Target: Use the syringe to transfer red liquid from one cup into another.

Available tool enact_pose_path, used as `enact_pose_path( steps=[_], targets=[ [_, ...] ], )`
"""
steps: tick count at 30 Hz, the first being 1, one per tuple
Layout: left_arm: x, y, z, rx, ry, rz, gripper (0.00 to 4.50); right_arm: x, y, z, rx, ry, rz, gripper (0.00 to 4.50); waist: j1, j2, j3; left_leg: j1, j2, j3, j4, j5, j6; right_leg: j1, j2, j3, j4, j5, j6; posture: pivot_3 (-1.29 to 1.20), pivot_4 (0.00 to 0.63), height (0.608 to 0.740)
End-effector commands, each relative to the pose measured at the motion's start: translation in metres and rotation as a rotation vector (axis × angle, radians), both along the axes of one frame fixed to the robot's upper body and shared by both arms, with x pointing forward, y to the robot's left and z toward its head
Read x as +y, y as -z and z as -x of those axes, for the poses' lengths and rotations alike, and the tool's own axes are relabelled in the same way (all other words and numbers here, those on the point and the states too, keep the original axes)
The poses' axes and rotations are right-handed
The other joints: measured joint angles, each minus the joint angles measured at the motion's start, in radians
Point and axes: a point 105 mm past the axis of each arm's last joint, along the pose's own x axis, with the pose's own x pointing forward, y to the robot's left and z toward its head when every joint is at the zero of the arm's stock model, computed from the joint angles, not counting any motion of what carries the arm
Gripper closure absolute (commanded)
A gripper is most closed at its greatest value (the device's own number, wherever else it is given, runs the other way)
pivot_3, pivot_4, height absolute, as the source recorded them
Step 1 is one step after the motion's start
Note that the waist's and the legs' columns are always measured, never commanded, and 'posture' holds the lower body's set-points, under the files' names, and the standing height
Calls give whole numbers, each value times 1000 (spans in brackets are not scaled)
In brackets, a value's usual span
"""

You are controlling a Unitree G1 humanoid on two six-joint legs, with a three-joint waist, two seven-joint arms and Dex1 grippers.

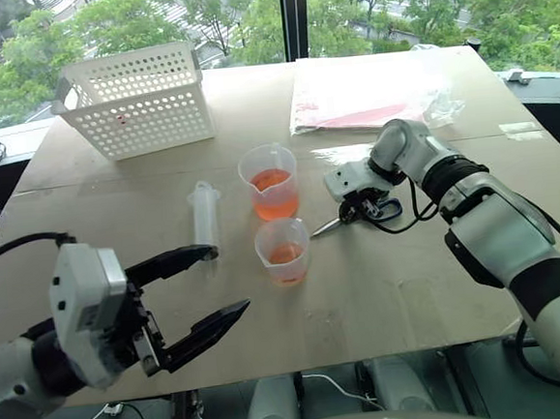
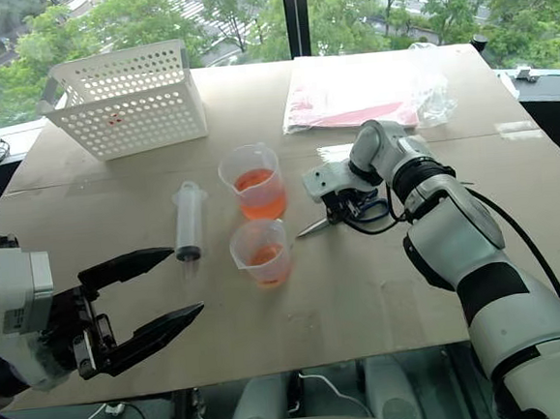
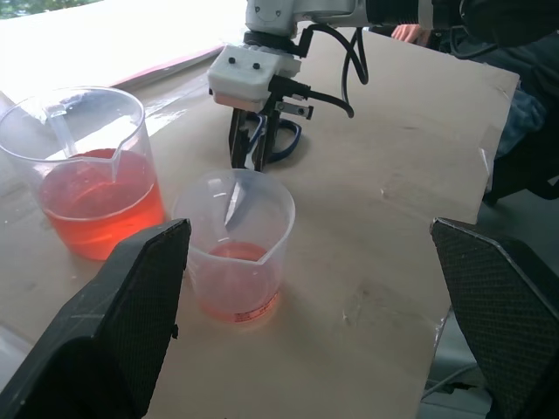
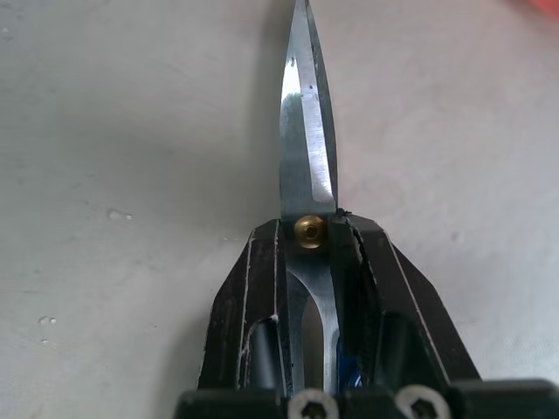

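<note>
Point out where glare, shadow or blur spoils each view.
Left eye view: window glare whitens the plastic bag. Left wrist view: the far tabletop is blown out, and the left gripper's fingers are close and soft. Right wrist view: scissors are sharp and cast a faint shadow.

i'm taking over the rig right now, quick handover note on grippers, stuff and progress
Left gripper: open, empty, hovering near the table's front edge, short of the syringe.
Right gripper: shut on scissors, blades closed, pointing down at the table right of the cups.
Syringe: lying on the table left of the beaker, untouched.
Beaker: upright, about half full of red liquid.
Small cup: upright in front of the beaker, a little red liquid at the bottom.
Left: put the scissors down, pick up the syringe, draw from the beaker, empty into the small cup.
</note>
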Motion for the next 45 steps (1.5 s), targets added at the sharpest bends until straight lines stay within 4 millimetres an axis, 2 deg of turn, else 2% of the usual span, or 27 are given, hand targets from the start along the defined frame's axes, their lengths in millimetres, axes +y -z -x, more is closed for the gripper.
enact_pose_path(
  steps=[1, 3, 7, 8, 10, 12, 15, 18, 20, 21, 22, 23, 25, 28, 29, 31, 33, 37, 42, 45],
  targets=[
    [-4, -5, -2, -53, -1, 6, 0, -14, -43, -9, -10, 90, -171, 4309, 1, 1, 2, 0, 0, 0, -1, 0, 0, 0, 0, 0, 0, 0, 0, 0, 150, 740],
    [-4, -5, -4, -57, -8, 16, 0, -32, -56, -12, 2, 172, -230, 4309, 1, 3, 4, -2, 0, 0, -2, 0, 0, 0, 0, 1, -1, 0, 0, 0, 150, 740],
    [-5, -3, -6, -56, -13, 30, 0, -73, -70, -16, 22, 379, -289, 4309, 1, 3, 4, -2, -1, 1, -6, 0, 0, -2, 0, 1, -2, 0, 0, 0, 150, 740],
    [-5, -3, -8, -59, -17, 37, 0, -92, -69, -18, 27, 473, -292, 4309, 1, 3, 4, -2, -1, 2, -7, 0, 0, -2, 0, 1, -2, -1, -1, 0, 150, 740],
    [-4, -4, -13, -68, -29, 54, 0, -126, -63, -20, 6, 641, -267, 4309, 2, 3, 4, -2, -1, 3, -8, 0, 0, -2, 0, 0, -2, -2, -2, 0, 150, 740],
    [-4, -5, -18, -76, -37, 58, 0, -149, -53, -21, -23, 761, -234, 4309, 5, 3, 4, -2, -1, 4, -9, 0, 0, -2, 0, 0, -2, -2, -2, 0, 150, 740],
    [-4, -5, -24, -85, -43, 66, 0, -163, -36, -25, -46, 888, -232, 4309, -6, 3, 5, -1, -1, 6, -9, 0, 0, -3, 1, 1, -2, -2, -2, 0, 150, 740],
    [-5, -4, -28, -92, -43, 67, 0, -184, -9, -26, -99, 1017, -154, 4309, -12, 3, 5, 1, -1, 9, -9, 0, 0, -2, 2, 5, -1, -2, -2, 0, 150, 740],
    [-5, -5, -30, -95, -47, 68, 0, -192, 2, -30, -137, 1101, -163, 4309, -12, 2, 4, 2, -1, 9, -8, 0, 0, -2, 2, 5, -1, -2, -2, 0, 150, 740],
    [-5, -5, -30, -96, -49, 67, 0, -193, 4, -30, -139, 1113, -175, 4309, -12, -1, 2, 3, -1, 9, -8, 0, 0, -1, 2, 6, -1, -2, -2, 0, 150, 740],
    [-4, -4, -31, -96, -50, 66, 0, -191, 4, -31, -138, 1115, -193, 3143, -10, -3, 2, 3, -1, 9, -7, 0, 0, 0, 2, 5, -1, -2, -2, 0, 150, 740],
    [-4, -5, -31, -95, -52, 65, 0, -187, 2, -31, -115, 1109, -225, 2598, -9, -3, 2, 3, -1, 9, -5, 0, 0, 0, 2, 5, -1, -2, -2, 0, 150, 740],
    [0, -6, -33, -94, -63, 68, 0, -180, -2, -31, -88, 1086, -265, 1898, -8, -3, 2, 3, -1, 10, -3, 0, 1, 0, 1, 7, -1, -2, -2, 0, 150, 740],
    [5, -6, -35, -82, -85, 82, 0, -174, -28, -27, -97, 1008, -379, 377, -6, -3, 2, 3, -1, 10, -3, 0, 1, 0, 1, 7, 0, -2, -1, 0, 150, 740],
    [6, -6, -35, -77, -90, 85, 0, -172, -35, -24, -98, 973, -408, 49, -4, -2, 3, 3, -1, 10, -4, 0, 1, 0, 1, 7, 0, -2, -1, 0, 150, 740],
    [10, -4, -36, -71, -101, 82, 0, -151, -63, -8, -117, 791, -576, 49, 1, -1, 4, 2, -1, 10, -7, 0, 1, -1, 2, 6, 0, -2, -1, 0, 150, 740],
    [14, -3, -37, -65, -108, 78, 0, -136, -78, 13, -74, 674, -683, 49, 5, -1, 4, 0, -1, 9, -9, 0, 1, -3, 2, 6, -1, -3, 3, 0, 150, 740],
    [22, 6, -39, -106, -147, -5, 0, -112, -75, 61, 28, 520, -710, 49, 10, -1, 4, 0, 0, 7, -12, 0, 0, -3, 2, 4, -1, -3, 6, 0, 150, 740],
    [29, 18, -35, -28, -128, 20, 0, -81, -66, 85, 22, 462, -764, 49, 8, -2, 5, 0, 0, 8, -12, -1, -1, -3, 1, 4, -2, -6, 2, 0, 150, 740],
    [38, 12, -45, -47, -171, 43, 0, -57, -75, 95, 20, 403, -867, 49, 8, -3, 5, 1, 0, 7, -9, -1, 0, -2, 1, 4, -1, -8, 5, 0, 150, 740]
  ],
)
